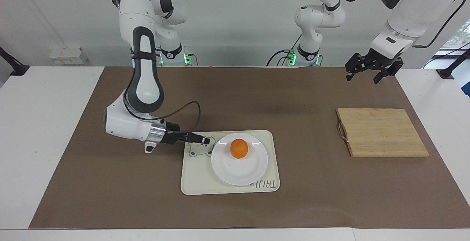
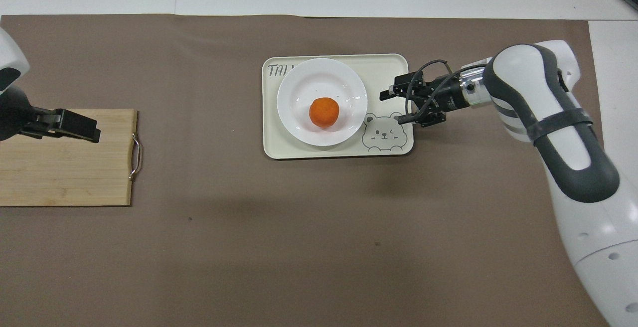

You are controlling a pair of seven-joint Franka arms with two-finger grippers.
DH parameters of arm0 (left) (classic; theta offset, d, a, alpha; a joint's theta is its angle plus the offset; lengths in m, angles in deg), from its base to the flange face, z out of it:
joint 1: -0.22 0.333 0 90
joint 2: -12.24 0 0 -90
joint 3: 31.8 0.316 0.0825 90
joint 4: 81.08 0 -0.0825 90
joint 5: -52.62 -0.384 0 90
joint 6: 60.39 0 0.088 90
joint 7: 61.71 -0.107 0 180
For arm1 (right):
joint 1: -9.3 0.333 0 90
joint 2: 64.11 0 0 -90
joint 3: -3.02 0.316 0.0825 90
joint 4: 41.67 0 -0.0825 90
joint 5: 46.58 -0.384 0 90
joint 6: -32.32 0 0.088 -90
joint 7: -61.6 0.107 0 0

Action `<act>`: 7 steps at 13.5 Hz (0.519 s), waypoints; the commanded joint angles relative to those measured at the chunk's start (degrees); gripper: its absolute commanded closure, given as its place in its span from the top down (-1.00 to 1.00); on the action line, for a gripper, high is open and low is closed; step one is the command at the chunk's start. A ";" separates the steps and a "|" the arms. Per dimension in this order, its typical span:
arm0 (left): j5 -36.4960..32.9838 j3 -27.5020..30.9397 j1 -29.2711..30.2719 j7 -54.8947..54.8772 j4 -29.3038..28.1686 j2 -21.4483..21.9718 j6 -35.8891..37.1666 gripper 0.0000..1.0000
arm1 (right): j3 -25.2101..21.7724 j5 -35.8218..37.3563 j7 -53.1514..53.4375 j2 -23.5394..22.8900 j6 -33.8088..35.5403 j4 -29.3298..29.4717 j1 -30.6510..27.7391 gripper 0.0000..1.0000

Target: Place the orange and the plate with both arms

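Observation:
The white plate [image 1: 238, 171] lies flat on the cream bear tray [image 1: 194, 182], at the tray's end toward the left arm. The orange [image 1: 239, 148] sits in the plate, slightly nearer to the robots than its middle. My right gripper [image 1: 206, 140] is open and empty, low over the tray's bear drawing, a short gap from the plate's rim. In the overhead view its fingers spread beside the plate [image 2: 319, 75], with the right gripper [image 2: 394, 107] at the tray's [image 2: 389, 68] edge. The orange [image 2: 324, 112] shows there too. My left gripper [image 1: 362, 79] waits raised and open.
A bamboo cutting board [image 1: 382, 132] with a metal handle lies toward the left arm's end of the brown mat. In the overhead view the left gripper [image 2: 92, 134] covers part of the board [image 2: 65, 177].

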 commanded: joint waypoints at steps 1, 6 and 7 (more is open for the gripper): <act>-1.13 -0.06 0.17 0.06 1.61 -0.63 1.38 1.00 | 0.54 7.50 -0.06 3.99 1.56 -0.75 -2.24 1.00; -1.13 -0.06 0.17 -0.03 1.61 -0.63 1.38 1.00 | 0.54 24.90 0.73 11.90 1.56 -0.66 -1.71 1.00; -1.13 -0.06 0.17 -0.03 1.61 -0.72 1.38 1.00 | 0.54 28.16 0.73 13.13 1.56 -0.49 -1.62 1.00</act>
